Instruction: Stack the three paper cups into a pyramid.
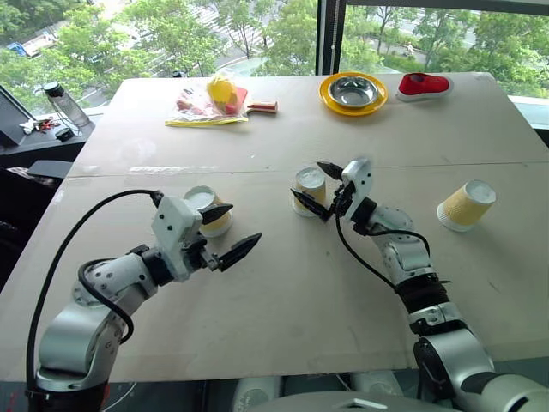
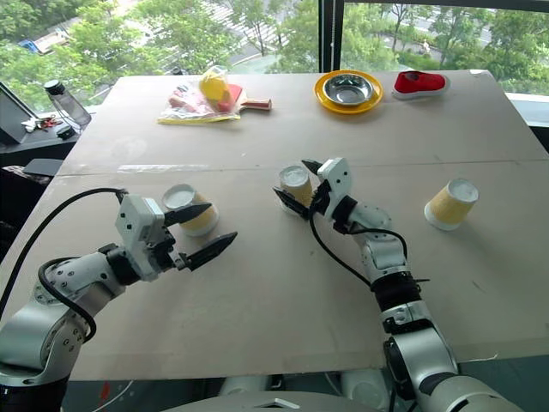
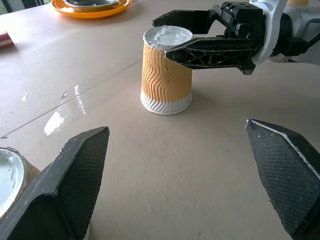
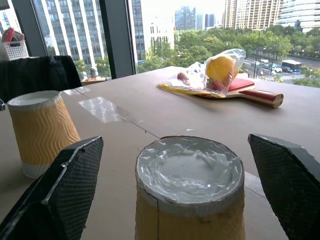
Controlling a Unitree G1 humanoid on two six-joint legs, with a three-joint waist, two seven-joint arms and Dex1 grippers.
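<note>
Middle cup: one of the three paper cups (image 1: pixel 310 190) stands upside down, white base up, near the table's centre, just short of the seam that runs across the board.
Right gripper: the right gripper (image 1: pixel 314 187) has its two black fingers spread on either side of this middle cup; it is released, not clamped. The right wrist view shows clear gaps between the cup (image 4: pixel 190 192) and each finger.
Left cup: a second cup (image 1: pixel 208 209) stands inverted to the left of the middle one, well apart from it.
Left gripper: the left gripper (image 1: pixel 225 232) hangs over the table just beside the left cup, on its near side, fingers wide apart and holding nothing. One fingertip crosses in front of the cup in the head views.
Right cup: the third cup (image 1: pixel 466 205) stands upside down far to the right, well apart from the other two.
Pyramid: not built; all three cups sit singly on the table (image 1: pixel 283 318).
Left wrist view adds: the wavy ribbing on the middle cup (image 3: pixel 166 72), with the right gripper's fingers (image 3: pixel 210 50) level with its upper part, and a rim of the left cup (image 3: pixel 11 175) at the edge.
Right wrist view adds: the crinkled white base of the middle cup seen close, the left cup (image 4: pixel 41 130) beyond it, and the far clutter.
Far edge: a steel bowl (image 1: pixel 353 89) in a yellow plate (image 1: pixel 328 97), a red object (image 1: pixel 424 84), a paddle (image 4: pixel 255 95) under a plastic bag (image 1: pixel 206 101) with yellow contents.
</note>
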